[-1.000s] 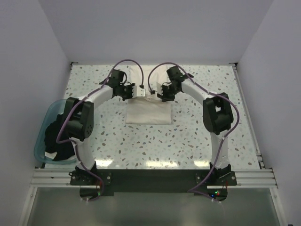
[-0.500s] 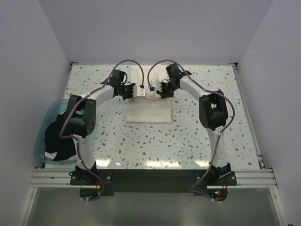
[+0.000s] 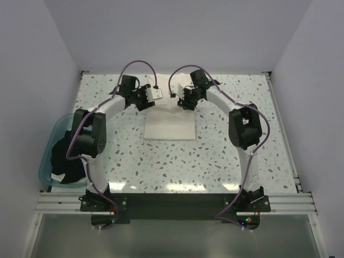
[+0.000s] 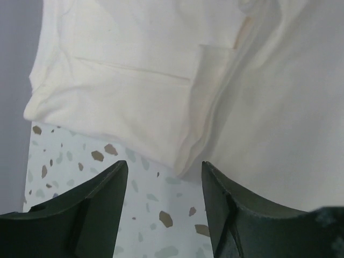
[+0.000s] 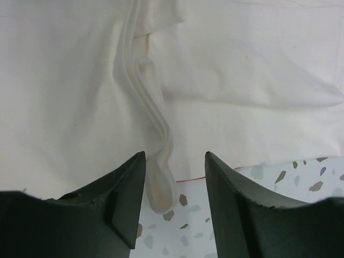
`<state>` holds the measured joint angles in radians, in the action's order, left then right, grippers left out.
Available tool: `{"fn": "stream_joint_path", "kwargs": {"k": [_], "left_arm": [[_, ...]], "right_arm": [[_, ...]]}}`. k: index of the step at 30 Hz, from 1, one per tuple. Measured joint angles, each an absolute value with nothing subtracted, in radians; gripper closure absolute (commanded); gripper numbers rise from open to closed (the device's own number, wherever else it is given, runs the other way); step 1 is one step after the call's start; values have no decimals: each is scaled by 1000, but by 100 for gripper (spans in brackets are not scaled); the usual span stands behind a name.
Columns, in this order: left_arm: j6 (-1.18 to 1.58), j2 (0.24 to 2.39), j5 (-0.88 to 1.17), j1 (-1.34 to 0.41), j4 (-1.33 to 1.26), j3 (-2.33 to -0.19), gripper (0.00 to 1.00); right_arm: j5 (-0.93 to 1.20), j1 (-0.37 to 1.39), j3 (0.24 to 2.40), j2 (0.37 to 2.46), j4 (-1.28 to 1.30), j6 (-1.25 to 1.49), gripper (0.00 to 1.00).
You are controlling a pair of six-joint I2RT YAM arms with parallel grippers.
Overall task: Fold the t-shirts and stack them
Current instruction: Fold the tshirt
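Looking at your left claw (image 4: 164, 176) and right claw (image 5: 174, 161), you see both released, jaws parted, holding nothing over the white t-shirt (image 3: 169, 126).

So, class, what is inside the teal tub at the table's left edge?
A heap of black cloth lies in the tub. Whatever lies beneath it is covered, and the left arm hides part of the tub.

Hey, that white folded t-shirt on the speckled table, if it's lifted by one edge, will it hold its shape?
Probably not: the white folded cloth t-shirt looks floppy, its edge rippling in soft layers, so it would likely sag and unfold. It seems light, lying thin and flat. Pushed across the speckled table, it may bunch rather than slide.
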<state>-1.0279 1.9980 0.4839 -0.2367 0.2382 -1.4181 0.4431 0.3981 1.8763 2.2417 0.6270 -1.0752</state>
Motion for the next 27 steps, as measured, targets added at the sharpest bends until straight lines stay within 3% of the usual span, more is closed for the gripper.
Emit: {"fn": "stream_joint_path", "kwargs": {"k": [2,7,10,19,27], "left_arm": [[-961,1961,486,-208,225,-1415,38],[-881,1760,553,-150,242,-1305,40],[-871,1655,598,-168,259,-1209,43],[-926,1577,637,-278,320,-908,40],[-1033,1580,588,-328,303,-839,40]], "right_arm": [[437,398,1873,2217,628,-1044,50],[442,403,1757,2052,648,-979,71],[449,423,1657,1945,674,-953,74],[453,579,1299,1852,663,-915,59],[391,586,1232,1861,586,-923,59]]}}
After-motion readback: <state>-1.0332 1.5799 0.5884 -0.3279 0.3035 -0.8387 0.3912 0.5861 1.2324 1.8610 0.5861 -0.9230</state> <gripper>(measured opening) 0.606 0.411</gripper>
